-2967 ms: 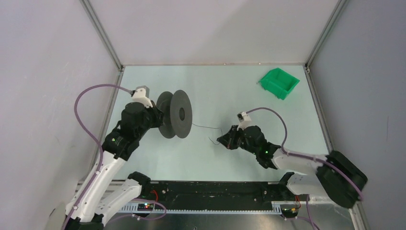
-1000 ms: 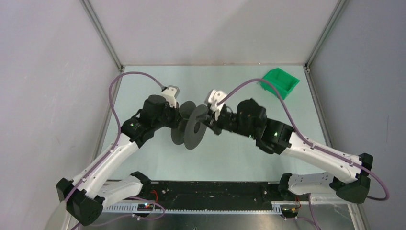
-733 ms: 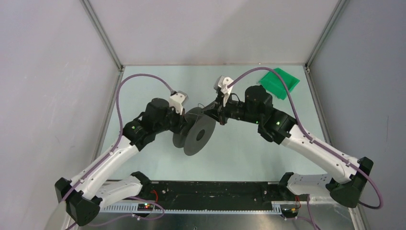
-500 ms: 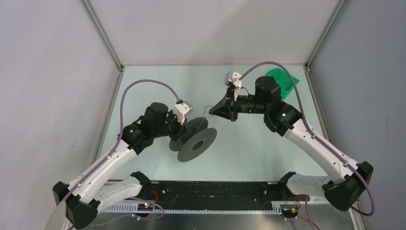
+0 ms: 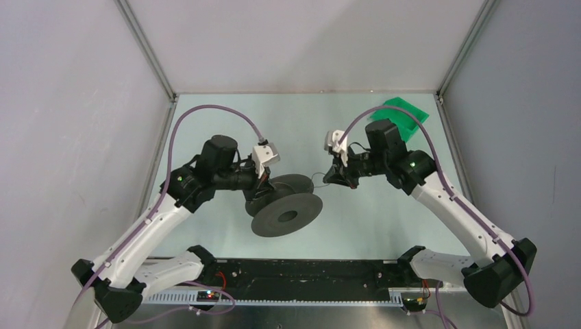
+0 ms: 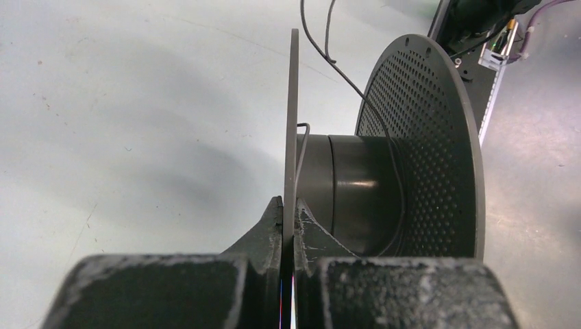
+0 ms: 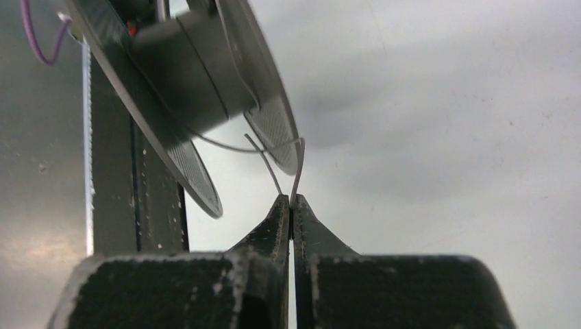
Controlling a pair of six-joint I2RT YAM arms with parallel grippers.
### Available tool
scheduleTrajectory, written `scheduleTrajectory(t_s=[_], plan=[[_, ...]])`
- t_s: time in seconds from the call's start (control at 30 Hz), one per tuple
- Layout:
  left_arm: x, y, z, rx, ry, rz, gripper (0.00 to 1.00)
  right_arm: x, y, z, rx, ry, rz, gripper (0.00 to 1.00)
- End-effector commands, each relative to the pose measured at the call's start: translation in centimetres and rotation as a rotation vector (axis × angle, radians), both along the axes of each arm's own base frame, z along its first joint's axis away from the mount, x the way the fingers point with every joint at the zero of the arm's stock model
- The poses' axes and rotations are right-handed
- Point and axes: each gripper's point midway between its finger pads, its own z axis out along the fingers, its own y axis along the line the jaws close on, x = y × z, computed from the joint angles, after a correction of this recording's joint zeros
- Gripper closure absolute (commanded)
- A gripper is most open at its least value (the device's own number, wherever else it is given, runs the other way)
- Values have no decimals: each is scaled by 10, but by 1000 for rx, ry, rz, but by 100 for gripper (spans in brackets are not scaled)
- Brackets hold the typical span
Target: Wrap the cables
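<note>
The cable (image 7: 296, 164), a thin dark strand, hangs in the air above the middle of the table (image 5: 226, 116), one end on the core of the spool (image 5: 286, 205) and the other nipped between the closed fingers of the right gripper (image 7: 290, 205), just beside the spool's rim. A loop of it crosses the gap between the two discs. The left gripper (image 6: 288, 219) pinches the edge of one disc and holds the spool off the surface, tilted. To wind well, I judge the right arm should hold the strand lightly taut and circle the core inside the gap, so it does not ride over a rim. A green bin (image 5: 401, 113) sits near the far right corner.
</note>
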Motion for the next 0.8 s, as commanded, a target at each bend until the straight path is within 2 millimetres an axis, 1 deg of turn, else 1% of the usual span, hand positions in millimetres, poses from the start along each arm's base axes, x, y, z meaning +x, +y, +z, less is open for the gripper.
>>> scheduleTrajectory(t_s=[0.0, 0.13, 0.23, 0.27, 0.3, 0.33, 0.37, 0.4, 0.43, 0.47, 0.5, 0.53, 0.57, 0.6, 0.63, 0.67, 0.7, 0.77], plan=[[-5, -6, 32, -89, -18, -29, 100, -6, -21, -3, -73, -155, -1, 100], [-5, -7, 35, -110, 15, -29, 100, -4, -28, -9, -131, -231, -44, 100], [-4, -6, 43, -160, 75, -14, 100, 3, -35, -12, -134, -264, -107, 100], [-3, -7, 47, -180, 109, 5, 100, 2, -37, -17, -132, -247, -129, 100], [-1, -4, 51, -206, 141, 24, 100, 6, -40, -9, -101, -272, -163, 100], [1, -3, 56, -224, 152, 34, 100, 5, -42, -13, -85, -242, -191, 100], [3, -2, 61, -247, 171, 57, 100, 7, -44, 0, -29, -267, -215, 100], [5, -2, 68, -271, 154, 62, 100, 5, -45, -2, -1, -234, -237, 100], [5, -2, 74, -297, 170, 73, 100, 3, -40, 4, 43, -236, -219, 100], [6, -4, 84, -330, 143, 70, 100, -1, -39, 1, 67, -197, -227, 100], [3, -6, 89, -363, 173, 72, 100, -3, -33, 6, 104, -190, -210, 100], [4, -8, 101, -403, 146, 63, 100, -7, -31, 3, 123, -143, -214, 100], [4, -8, 105, -432, 182, 83, 100, -10, -26, 8, 157, -129, -196, 100], [6, -9, 115, -471, 161, 87, 100, -17, -22, 6, 185, -71, -179, 100], [8, -8, 116, -501, 211, 119, 100, -19, -18, 10, 216, -66, -165, 100], [10, -9, 127, -542, 191, 114, 100, -27, -13, 12, 252, -32, -135, 100], [12, -9, 134, -585, 207, 131, 100, -30, -11, 13, 268, -18, -124, 100], [16, -8, 142, -636, 223, 166, 100, -37, -7, 17, 314, 14, -111, 100]])
